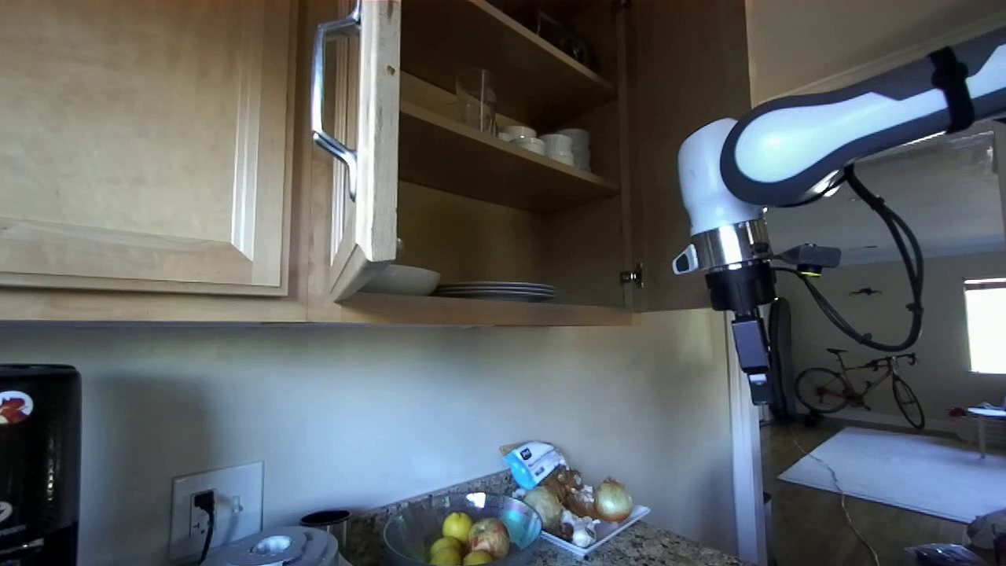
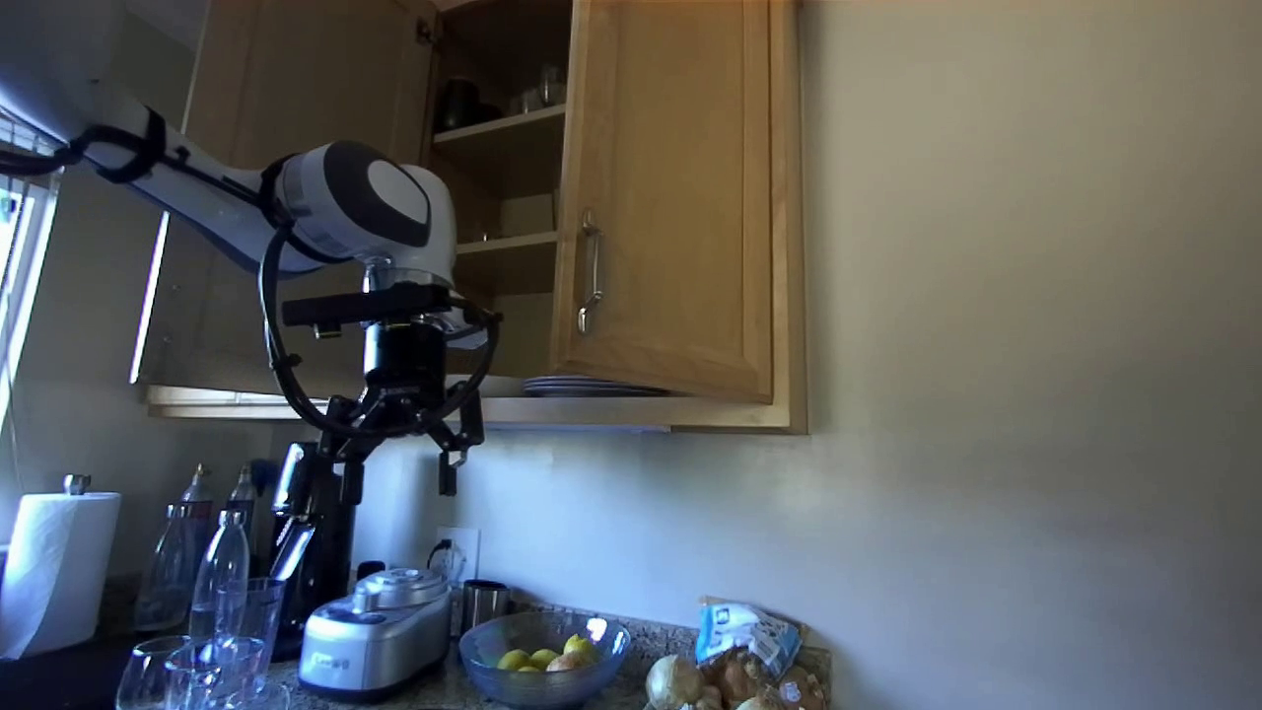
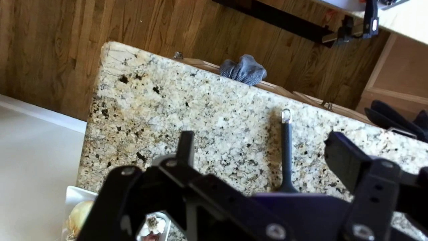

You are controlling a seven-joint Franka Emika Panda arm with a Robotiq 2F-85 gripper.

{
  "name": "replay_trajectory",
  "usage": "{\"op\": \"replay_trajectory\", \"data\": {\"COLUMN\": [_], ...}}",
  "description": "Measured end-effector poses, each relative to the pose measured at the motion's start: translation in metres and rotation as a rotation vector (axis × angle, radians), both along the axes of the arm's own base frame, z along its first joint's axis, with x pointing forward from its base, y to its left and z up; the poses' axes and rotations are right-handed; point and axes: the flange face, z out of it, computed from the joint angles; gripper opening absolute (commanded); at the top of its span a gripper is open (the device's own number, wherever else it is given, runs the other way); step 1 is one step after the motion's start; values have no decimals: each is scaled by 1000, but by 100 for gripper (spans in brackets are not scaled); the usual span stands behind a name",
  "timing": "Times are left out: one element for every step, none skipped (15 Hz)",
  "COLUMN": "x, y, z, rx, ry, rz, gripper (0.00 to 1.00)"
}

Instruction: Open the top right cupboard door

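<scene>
Along the right-hand side of the oak wall cupboard (image 2: 792, 197) stands the top right cupboard door (image 2: 680, 187), swung out from its frame so that shelves (image 2: 508, 247) show past its free edge. Its outer face, bearing a silver pull (image 2: 594, 271), can be seen only in an exterior view, as can a paper towel roll (image 2: 61, 572). In an exterior view the door turns its shaded inner face (image 1: 656, 141) instead, and only there do the metal hinge (image 1: 631, 276) at its lower corner, the left-hand door's long bar handle (image 1: 317, 86) and a distant bicycle (image 1: 860, 385) appear. The wrist view alone gives a dark-handled utensil (image 3: 286, 147) lying on the granite tabletop (image 3: 217, 110) and a blue-grey cloth (image 3: 248, 70) just past the tabletop's edge.

The door's long axis runs upright, its top passing out of frame in both exterior views. Hinged on the right, it points its free edge outward from the cupboard front, and the pull lies parallel to that edge, near the lower corner. It is narrow light oak, honey-coloured where lit, brown where shaded, with a flat panel inside a plain frame; the pull is slim and bright.

Apart from the door, the gripper (image 2: 400, 480) hangs fingers down, its two fingers spread wide, as the wrist view also shows.
</scene>
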Motion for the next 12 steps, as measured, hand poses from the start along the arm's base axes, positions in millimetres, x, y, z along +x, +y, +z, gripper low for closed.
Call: {"op": "replay_trajectory", "data": {"x": [6,11,16,21,24,27,29,30,30,29,28,28], "y": [-6,-13,-20,-27,-33,-40,-46,-52,-57,-62,-67,-71], "z": [3,7,11,15,20,25,29,34,37,41,43,46], "rx": [15,27,38,50,60,70,78,83,86,87,87,88], "ry": [-14,-29,-40,-51,-58,-68,-78,-88,-98,-106,-114,-120], "rz": [-17,-34,-52,-70,-89,-110,-134,-160,-186,-207,-231,-258], "gripper": [100,100,100,100,100,100,100,100,100,100,100,100]}}
